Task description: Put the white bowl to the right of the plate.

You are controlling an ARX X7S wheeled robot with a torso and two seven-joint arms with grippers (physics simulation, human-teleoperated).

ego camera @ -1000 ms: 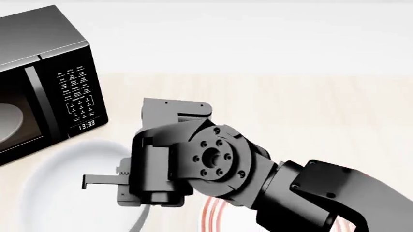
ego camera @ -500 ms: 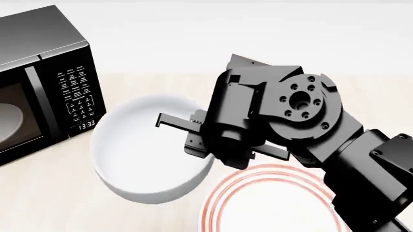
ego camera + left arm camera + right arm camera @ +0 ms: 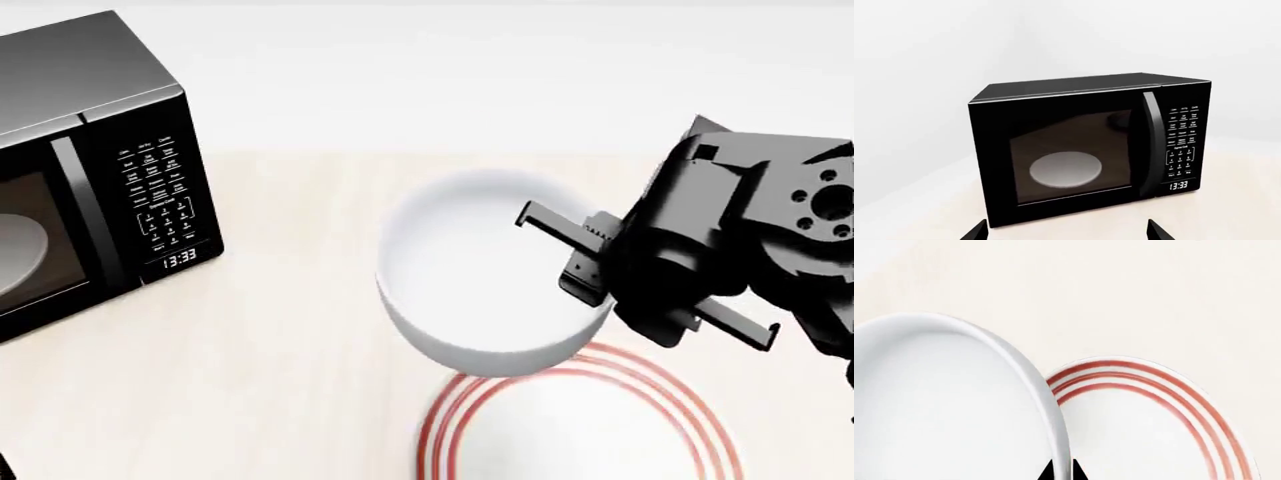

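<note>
The right arm is reaching in from the right of the head view, its wrist turned so the right gripper (image 3: 607, 290) is pinching the rim of the white bowl (image 3: 481, 275). In the right wrist view the two black fingertips (image 3: 1047, 472) are closing on either side of the bowl's thin wall, clenched on it. The bowl is hanging tilted above the table, overlapping the far edge of the plate (image 3: 574, 430), whose red rings run around its rim.

The left gripper (image 3: 1064, 232) is showing only two dark tips, spread well apart, holding nothing, and is facing the black microwave (image 3: 1087, 150).

The pale wooden tabletop (image 3: 294, 380) is running back toward a plain white wall (image 3: 507, 70), with the microwave standing at the far left.
</note>
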